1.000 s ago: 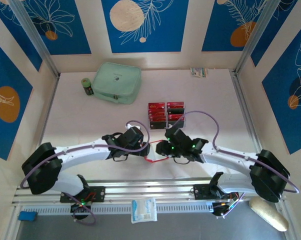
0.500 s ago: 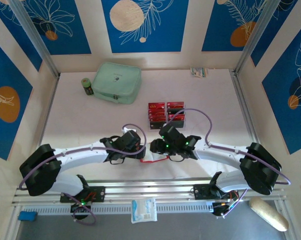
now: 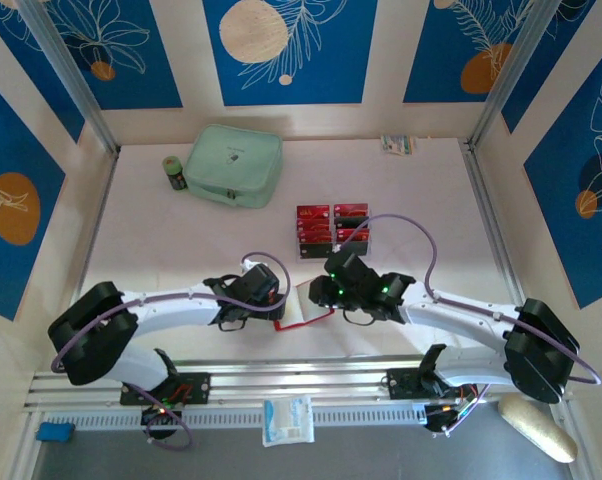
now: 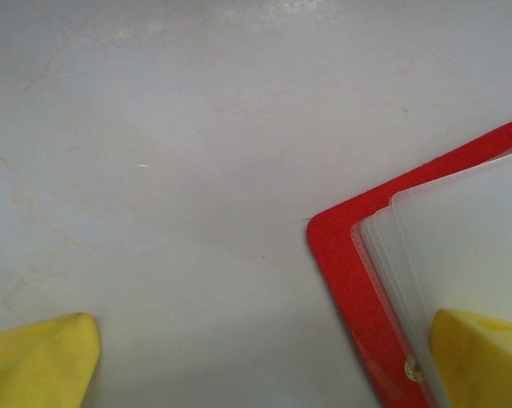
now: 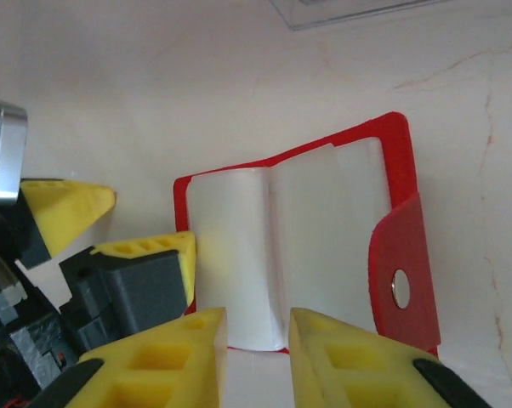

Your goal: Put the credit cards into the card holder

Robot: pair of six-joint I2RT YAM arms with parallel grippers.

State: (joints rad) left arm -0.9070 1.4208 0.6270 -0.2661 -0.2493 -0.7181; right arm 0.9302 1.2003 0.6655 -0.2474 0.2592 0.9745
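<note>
Card holder (image 5: pixel 324 238) lies open; left gripper (image 4: pixel 260 327) fingers wide apart, 1 over its pale inside; right gripper (image 5: pixel 258 323) fingers nearly together at its edge, grip unclear.

No legible txt or nos.; credit cards (image 3: pixel 314 222) too small to read.

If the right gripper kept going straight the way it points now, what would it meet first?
The open card holder: the right gripper aims at its pale inner sleeves, whose near edge lies just ahead of it. Depth is unclear; the table could come first.
</note>
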